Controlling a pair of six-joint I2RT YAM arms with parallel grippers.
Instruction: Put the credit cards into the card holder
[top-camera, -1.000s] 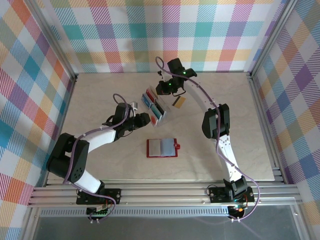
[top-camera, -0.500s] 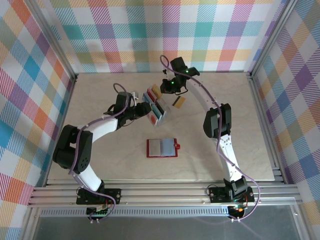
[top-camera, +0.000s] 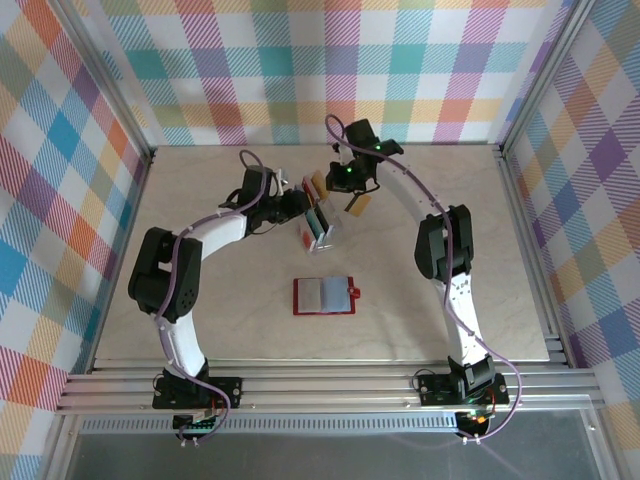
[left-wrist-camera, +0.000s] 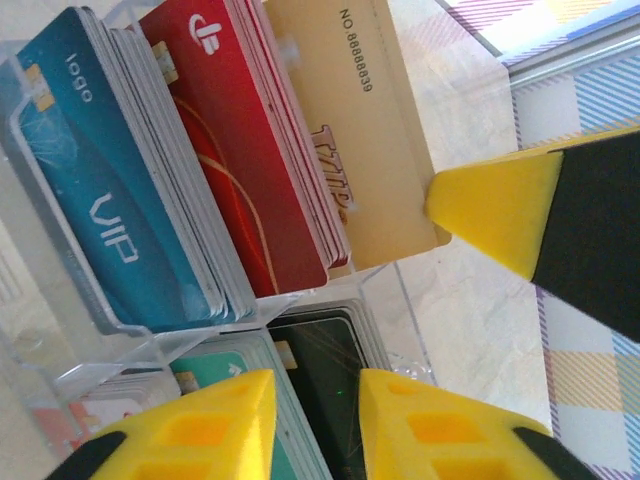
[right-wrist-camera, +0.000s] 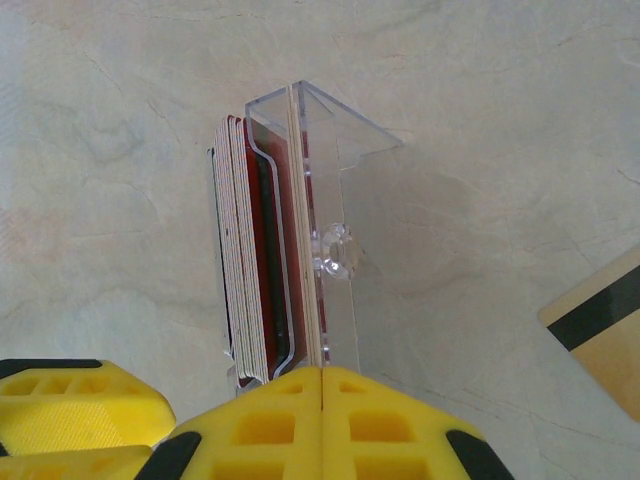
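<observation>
Right tool (right-wrist-camera: 320, 385) clamped on gold card (left-wrist-camera: 350, 140) at clear rack (right-wrist-camera: 340, 160); left tool (left-wrist-camera: 317, 392) narrowly apart near same rack.

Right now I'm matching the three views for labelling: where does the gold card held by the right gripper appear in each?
Top external: gold card, upper centre, at the far end of the clear rack.
Left wrist: upper centre, face on, right of the red cards.
Right wrist: centre, edge on, pinched by the shut right gripper.
Shared landmark: the clear rack.
</observation>
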